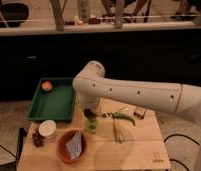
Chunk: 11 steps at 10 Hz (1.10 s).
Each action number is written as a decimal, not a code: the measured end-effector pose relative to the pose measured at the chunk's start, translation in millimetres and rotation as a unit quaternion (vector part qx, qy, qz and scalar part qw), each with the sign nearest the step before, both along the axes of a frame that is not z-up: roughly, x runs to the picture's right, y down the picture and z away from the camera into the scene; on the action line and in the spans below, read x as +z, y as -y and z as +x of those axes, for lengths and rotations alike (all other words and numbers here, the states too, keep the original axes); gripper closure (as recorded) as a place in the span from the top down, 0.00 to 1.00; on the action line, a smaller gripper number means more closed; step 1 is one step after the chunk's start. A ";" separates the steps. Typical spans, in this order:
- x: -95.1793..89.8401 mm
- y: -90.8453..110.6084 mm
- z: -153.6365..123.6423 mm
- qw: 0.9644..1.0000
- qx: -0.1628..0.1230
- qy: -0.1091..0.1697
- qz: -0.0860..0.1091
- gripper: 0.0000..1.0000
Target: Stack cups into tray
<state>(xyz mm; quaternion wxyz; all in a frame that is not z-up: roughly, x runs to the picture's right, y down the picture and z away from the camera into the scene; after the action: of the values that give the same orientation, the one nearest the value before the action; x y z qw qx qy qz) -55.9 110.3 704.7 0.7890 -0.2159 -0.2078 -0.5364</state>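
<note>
1. Cups: a pale green cup point(91, 125) is seen upright on the wooden table point(139, 150), just off the 4 o'clock corner of the tray point(53, 102); the silver cup cannot be made out.
2. White arm point(139, 95) is extended in from the 3 o'clock edge, bent at a rounded elbow, then turned straight down.
3. Gripper point(90, 114) is placed directly over the green cup, at its rim; whether it is spread or pinching cannot be told.
4. A small mark is printed near the table's 5 o'clock corner; it cannot be read.
5. Dark green tray: an orange round item point(46, 85) is held at its 11 o'clock corner.
6. Orange bowl point(71, 146): a crumpled grey-white item is held inside.
7. White round container point(47, 128) is noted at 9 o'clock of the bowl.
8. A green pod-like item point(123, 117) is noted at 3 o'clock of the cup.
</note>
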 end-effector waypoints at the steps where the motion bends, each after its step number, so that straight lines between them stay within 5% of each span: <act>1: 4.6 -2.5 -5.7 1.000 -0.002 0.004 -0.005 0.01; 11: 18.2 -19.5 -2.2 0.999 0.014 0.000 -0.030 0.01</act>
<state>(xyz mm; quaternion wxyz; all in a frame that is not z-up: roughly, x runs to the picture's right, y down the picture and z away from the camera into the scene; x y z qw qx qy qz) -58.1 129.8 722.9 0.7896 -0.2364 -0.2262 -0.5191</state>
